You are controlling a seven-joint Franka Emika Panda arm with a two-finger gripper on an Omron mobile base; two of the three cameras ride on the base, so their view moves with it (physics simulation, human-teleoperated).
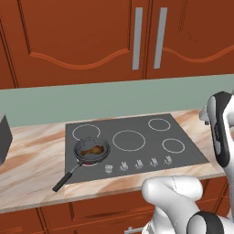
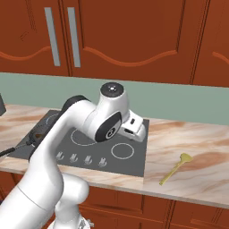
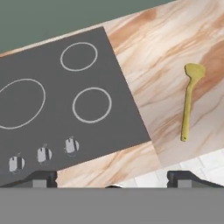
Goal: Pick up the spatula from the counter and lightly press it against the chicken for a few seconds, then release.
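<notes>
A yellow spatula (image 2: 176, 168) lies on the marble counter to the right of the cooktop, its blade pointing away from the front edge. In the hand view the spatula (image 3: 189, 103) sits right of centre. A black pan (image 1: 91, 151) holding a brown chicken drumstick (image 1: 93, 149) rests on the cooktop's front left burner. My gripper (image 2: 135, 130) hovers above the cooktop's right edge, left of the spatula and well apart from it. The gripper (image 3: 112, 179) is open, its fingertips (image 3: 41, 178) spread wide with nothing between them.
The dark cooktop (image 1: 137, 141) has several knobs (image 1: 138, 164) along its front. The pan's handle (image 1: 64, 180) sticks out toward the counter's front left. A dark appliance (image 1: 2, 137) stands at the far left. Wooden cabinets hang above the green backsplash.
</notes>
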